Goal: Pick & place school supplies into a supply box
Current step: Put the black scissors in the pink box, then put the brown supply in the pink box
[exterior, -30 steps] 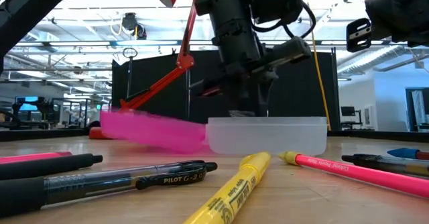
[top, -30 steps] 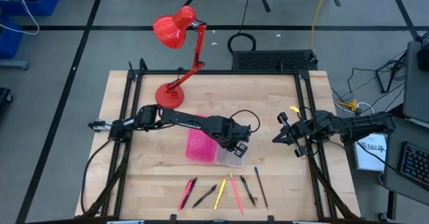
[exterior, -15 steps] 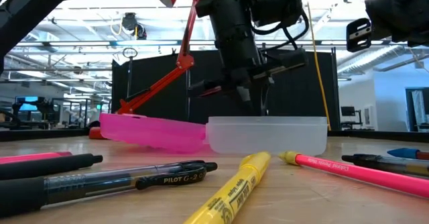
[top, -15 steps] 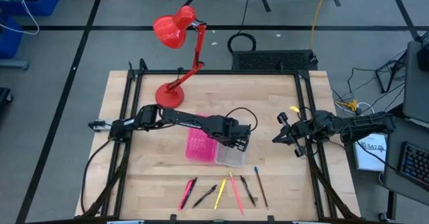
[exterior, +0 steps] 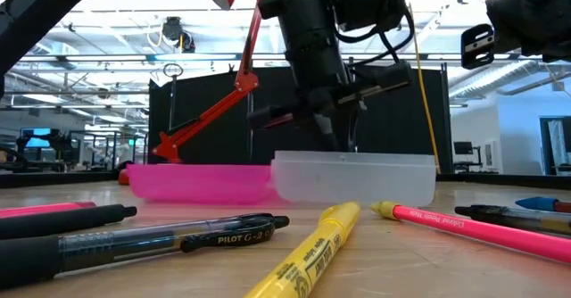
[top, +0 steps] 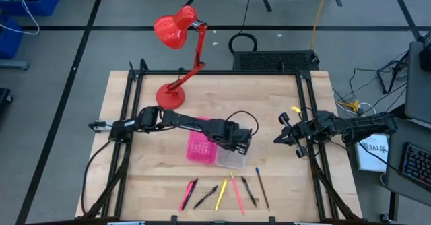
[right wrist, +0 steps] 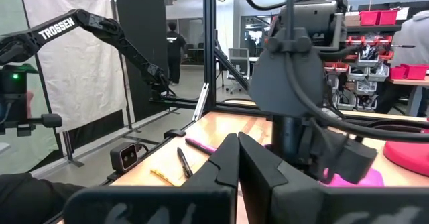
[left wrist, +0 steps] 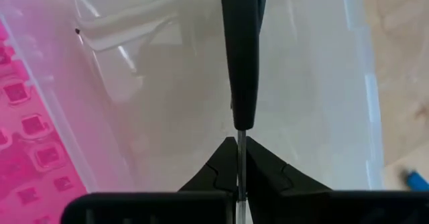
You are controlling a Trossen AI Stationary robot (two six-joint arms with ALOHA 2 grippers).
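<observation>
The supply box lies open at mid-table, its clear tray (top: 234, 159) joined to the pink perforated half (top: 200, 147), both flat on the wood. My left gripper (top: 236, 143) hangs over the clear tray (left wrist: 322, 83), shut on a thin dark thing with a metal end (left wrist: 242, 49), apparently the scissors seen edge-on. Several pens and pencils (top: 222, 193) lie in a row near the table's near edge; the low view shows them close up (exterior: 308, 253). My right gripper (top: 286, 136) waits shut at the table's right side. My left gripper pinches the thin metal end (left wrist: 240, 150) of the dark thing between its two fingertips (left wrist: 268, 174), coming from above and pointing down into the clear tray. The dark part reaches out beyond the fingers above the tray floor. Whether it touches the tray I cannot tell.
A red desk lamp (top: 178, 33) stands with its base (top: 168, 95) at the far left of the table. A black frame (top: 306, 117) borders the wood. Bare wood lies left of the pink half and between box and pens. A person (right wrist: 175, 46) stands far off in the room.
The pink half of the box, tilted up off the table a second ago, has come down and now lies flat. My left gripper has kept its height above the clear tray and stayed shut. The right arm has kept still.
</observation>
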